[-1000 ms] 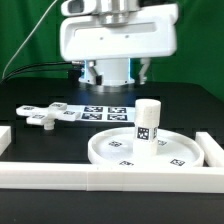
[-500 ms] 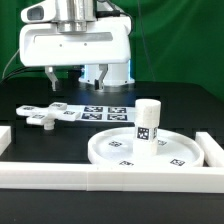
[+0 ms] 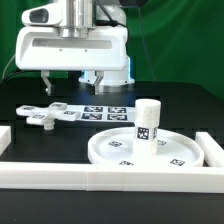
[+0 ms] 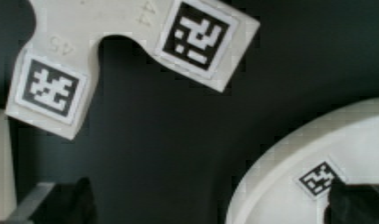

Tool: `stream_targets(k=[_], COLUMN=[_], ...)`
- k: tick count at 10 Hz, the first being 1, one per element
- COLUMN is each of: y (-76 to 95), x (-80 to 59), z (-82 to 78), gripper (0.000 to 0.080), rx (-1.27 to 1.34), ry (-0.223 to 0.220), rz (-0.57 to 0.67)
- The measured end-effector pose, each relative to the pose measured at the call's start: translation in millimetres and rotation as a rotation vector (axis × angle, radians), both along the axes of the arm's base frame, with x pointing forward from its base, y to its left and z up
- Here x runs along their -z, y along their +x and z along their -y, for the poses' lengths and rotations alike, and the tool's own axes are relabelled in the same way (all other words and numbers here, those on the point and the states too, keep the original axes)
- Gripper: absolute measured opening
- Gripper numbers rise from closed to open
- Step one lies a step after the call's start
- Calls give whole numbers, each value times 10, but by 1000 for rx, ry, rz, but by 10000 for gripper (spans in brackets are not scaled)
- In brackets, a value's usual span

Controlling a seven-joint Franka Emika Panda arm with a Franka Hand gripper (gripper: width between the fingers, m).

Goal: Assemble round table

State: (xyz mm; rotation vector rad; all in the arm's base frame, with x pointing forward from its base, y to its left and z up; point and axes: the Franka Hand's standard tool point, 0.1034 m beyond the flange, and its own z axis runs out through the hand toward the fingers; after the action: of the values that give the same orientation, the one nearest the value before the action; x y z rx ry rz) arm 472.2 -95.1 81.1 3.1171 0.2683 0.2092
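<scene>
The round rimmed disc lies on the black table toward the exterior view's right. The short cylinder leg stands upright on it. The cross-shaped foot piece stands on its stub on the table at the exterior view's left. My gripper hangs above the table in front of the foot piece, open and empty, touching nothing. In the wrist view the foot piece with two tags is at the upper left. The disc's rim curves in at one side. Only the dark fingertips show.
The marker board lies flat between the foot piece and the disc. Long white border rails run along the front, the exterior view's left and right. A green backdrop stands behind the arm.
My gripper has moved toward the exterior view's left, to in front of the foot piece, and come slightly lower. The parts have not moved.
</scene>
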Motion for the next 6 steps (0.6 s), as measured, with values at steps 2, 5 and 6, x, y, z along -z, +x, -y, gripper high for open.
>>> stream_targets(k=[2,5,6], y=[3,-130,-207], x=[1,57,92], z=[-6,215,417], gripper=[649,649,649], rx=[1,-89,-141], ry=[0,2,-3], rz=[1,-31,-41])
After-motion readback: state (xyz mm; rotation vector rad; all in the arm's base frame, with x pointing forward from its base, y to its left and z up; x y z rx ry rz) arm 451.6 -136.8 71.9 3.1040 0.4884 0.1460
